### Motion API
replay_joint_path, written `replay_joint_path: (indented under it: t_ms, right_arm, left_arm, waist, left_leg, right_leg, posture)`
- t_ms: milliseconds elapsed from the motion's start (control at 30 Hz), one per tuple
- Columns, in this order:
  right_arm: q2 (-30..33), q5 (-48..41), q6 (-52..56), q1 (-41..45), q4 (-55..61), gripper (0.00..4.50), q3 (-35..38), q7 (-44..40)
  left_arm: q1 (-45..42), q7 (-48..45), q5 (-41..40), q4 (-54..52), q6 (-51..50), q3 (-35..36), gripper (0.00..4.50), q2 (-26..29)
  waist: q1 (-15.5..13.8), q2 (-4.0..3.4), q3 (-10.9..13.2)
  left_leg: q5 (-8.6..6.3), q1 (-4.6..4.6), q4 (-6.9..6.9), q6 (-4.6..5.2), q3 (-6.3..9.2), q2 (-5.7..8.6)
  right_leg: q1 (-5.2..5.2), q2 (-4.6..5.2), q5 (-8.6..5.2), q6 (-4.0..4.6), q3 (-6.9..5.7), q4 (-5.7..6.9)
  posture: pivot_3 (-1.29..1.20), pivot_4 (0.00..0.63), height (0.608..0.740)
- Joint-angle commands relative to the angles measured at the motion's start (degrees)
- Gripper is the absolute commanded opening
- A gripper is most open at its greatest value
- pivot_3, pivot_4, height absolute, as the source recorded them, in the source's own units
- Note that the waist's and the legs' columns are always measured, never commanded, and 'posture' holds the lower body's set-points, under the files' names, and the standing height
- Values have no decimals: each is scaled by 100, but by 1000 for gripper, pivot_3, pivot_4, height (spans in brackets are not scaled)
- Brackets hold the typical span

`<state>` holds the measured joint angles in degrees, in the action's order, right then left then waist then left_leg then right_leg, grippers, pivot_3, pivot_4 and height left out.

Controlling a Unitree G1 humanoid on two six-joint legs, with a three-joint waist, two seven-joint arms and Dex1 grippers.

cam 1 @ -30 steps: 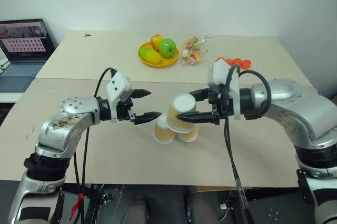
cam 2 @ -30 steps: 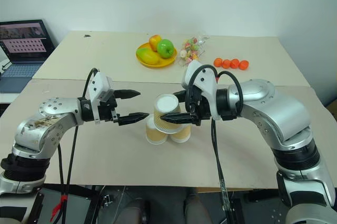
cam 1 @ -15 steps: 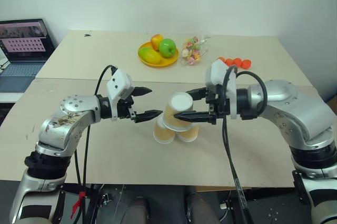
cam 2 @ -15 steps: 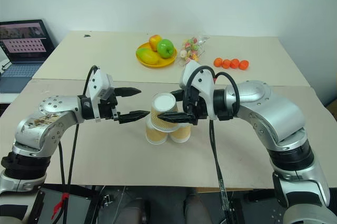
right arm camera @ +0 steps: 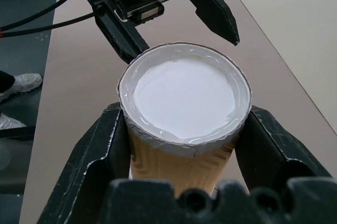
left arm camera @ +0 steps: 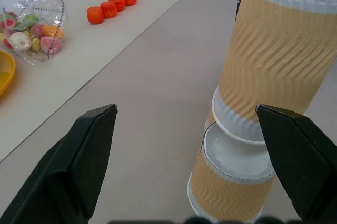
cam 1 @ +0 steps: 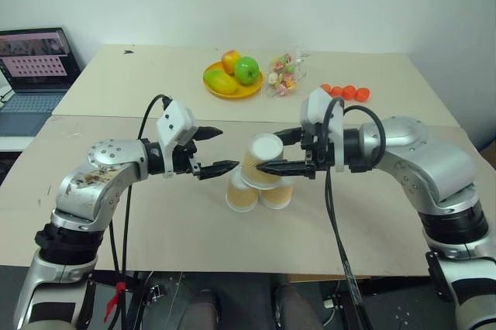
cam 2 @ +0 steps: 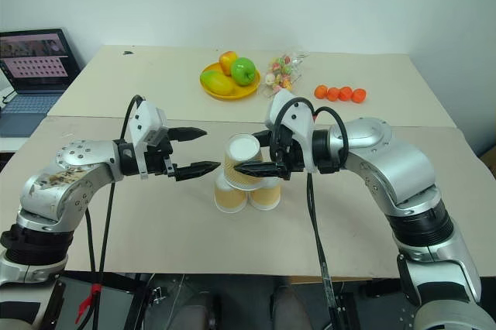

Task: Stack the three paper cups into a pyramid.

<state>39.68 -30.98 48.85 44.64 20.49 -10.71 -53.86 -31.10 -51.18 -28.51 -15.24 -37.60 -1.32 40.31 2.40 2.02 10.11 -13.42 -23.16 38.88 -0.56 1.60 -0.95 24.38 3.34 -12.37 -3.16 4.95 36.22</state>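
Your right gripper (cam 1: 273,153) is clamping the third pale orange-tan tapered paper cup (cam 1: 260,161), upside down, over the two upturned base cups (cam 1: 242,194) standing side by side on the beige table (cam 1: 155,221). Its fingers are hiding only a little of that cup's side, but you still cannot tell whether it is resting on them. Your left gripper (cam 1: 216,149) is hovering just beside it, spread wide and empty. Since a second ago, the held cup is sitting slightly farther from you.
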Motion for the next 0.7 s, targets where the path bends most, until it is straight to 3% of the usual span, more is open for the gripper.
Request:
replay_joint_path:
  t_ms: [33,167,200,367,700]
  right_arm:
    - [-43,46,-207,155,44,2558,88,-45]
    - [-26,139,-271,138,-29,2558,74,-96]
    - [-20,153,-283,130,-32,3040,78,-113]
    - [-13,229,-296,122,-17,4463,88,-143]
    - [0,180,-176,159,116,4463,182,-155]
  left_arm:
    - [-49,25,-66,-258,-12,155,4500,63]
    - [-76,19,-43,-237,-2,145,4500,78]
    - [-97,18,-40,-219,2,141,4500,75]
    - [-149,36,-12,-172,33,125,4500,47]
    - [-206,68,29,-109,85,85,4500,-13]
  waist:
    - [0,0,0]
    - [-2,0,0]
    - [-2,0,0]
    - [0,0,0]
    - [-1,0,0]
  left_leg:
    - [0,0,0,0,0,0]
    - [0,0,0,0,0,1]
    - [0,-1,0,0,0,1]
    - [0,0,0,0,0,0]
    - [0,0,0,0,0,1]
  right_leg:
    - [0,0,0,0,0,0]
    - [0,1,0,0,0,-1]
    - [0,1,0,0,0,-1]
    - [0,0,0,0,0,0]
    - [0,0,0,0,0,0]
  posture:
    - [0,150,734]
    - [0,150,734]
    - [0,150,734]
    - [0,150,734]
    - [0,150,734]
